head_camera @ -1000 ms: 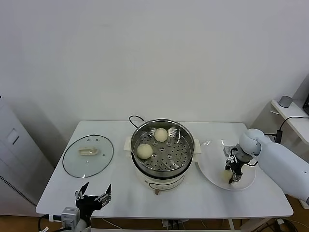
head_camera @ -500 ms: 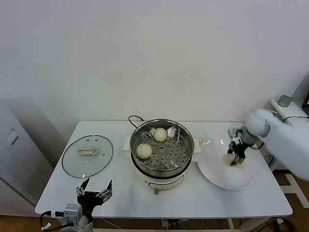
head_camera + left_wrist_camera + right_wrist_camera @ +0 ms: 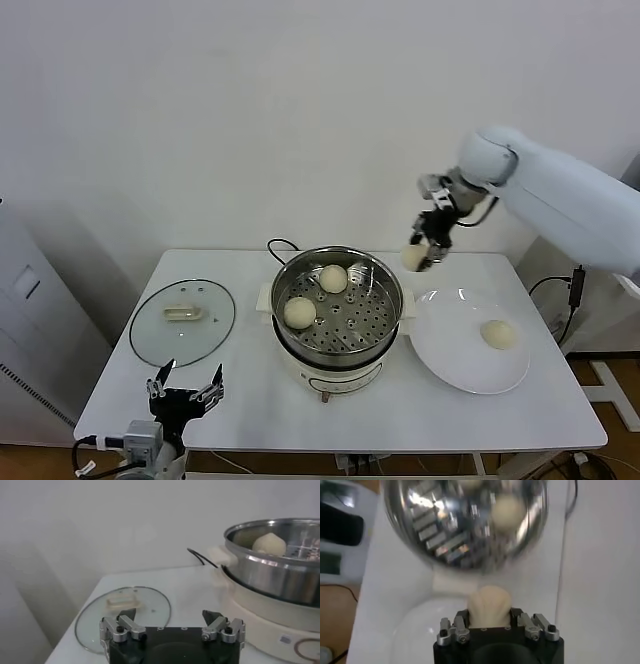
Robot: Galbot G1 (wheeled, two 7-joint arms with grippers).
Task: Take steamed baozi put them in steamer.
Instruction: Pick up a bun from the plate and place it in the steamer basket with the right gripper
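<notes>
Head view: my right gripper is pinching a soft, light baozi across its sides, squeezing gently beside the steamer; left gripper is idling spread.

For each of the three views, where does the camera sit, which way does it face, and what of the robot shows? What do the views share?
Head view: high on the robot, looking forward and down at the table; both arms show, the right gripper holding a baozi aloft beside the steamer.
Left wrist view: low near the table edge, facing the glass lid and the steamer's side; the open left gripper shows.
Right wrist view: above, looking down past the right gripper at the steamer.
Shared: all three show the steamer; head and left wrist both show the lid.
</notes>
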